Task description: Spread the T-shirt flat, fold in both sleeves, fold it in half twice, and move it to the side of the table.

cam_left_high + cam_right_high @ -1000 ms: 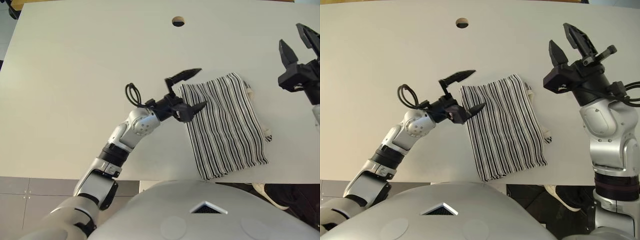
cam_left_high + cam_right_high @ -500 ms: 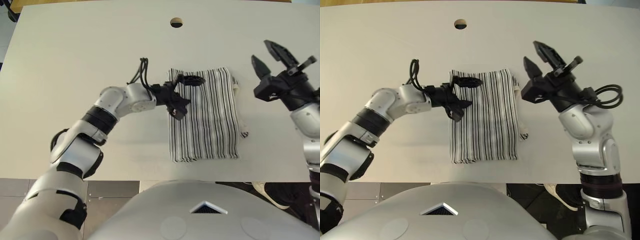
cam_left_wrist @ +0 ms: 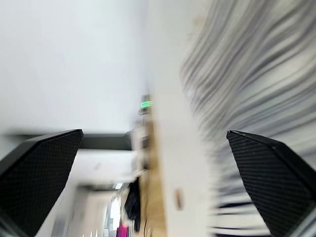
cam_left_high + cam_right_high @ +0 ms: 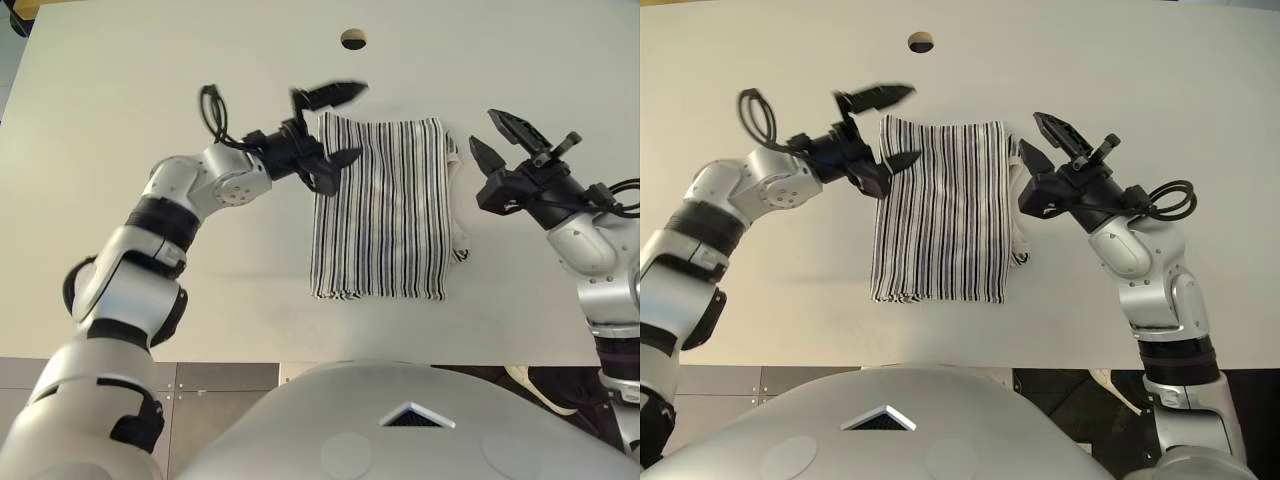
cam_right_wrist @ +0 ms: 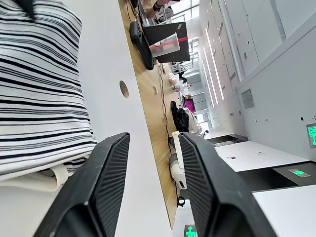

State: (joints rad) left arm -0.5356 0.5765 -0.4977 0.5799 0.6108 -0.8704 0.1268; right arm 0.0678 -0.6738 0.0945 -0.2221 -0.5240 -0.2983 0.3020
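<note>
The folded black-and-white striped T-shirt (image 4: 380,205) lies as a neat rectangle on the white table (image 4: 150,250), a little right of centre. My left gripper (image 4: 345,122) is open at the shirt's far left corner, one finger raised above the cloth and one beside its edge, holding nothing. In the left wrist view its fingers (image 3: 39,168) stand wide apart with the striped cloth (image 3: 247,74) beyond them. My right gripper (image 4: 487,132) is open just right of the shirt's far right corner, apart from it. The right wrist view has the stripes (image 5: 39,89) beside its fingers (image 5: 98,187).
A round cable hole (image 4: 352,38) sits in the table near its far edge, beyond the shirt. The table's front edge (image 4: 300,360) runs close to the shirt's near hem. Bare tabletop stretches to the left of the shirt.
The shirt has turned from slanted to square and slid away from the front edge. My left gripper went from the shirt's left edge to its far corner. My right gripper came down close to the shirt.
</note>
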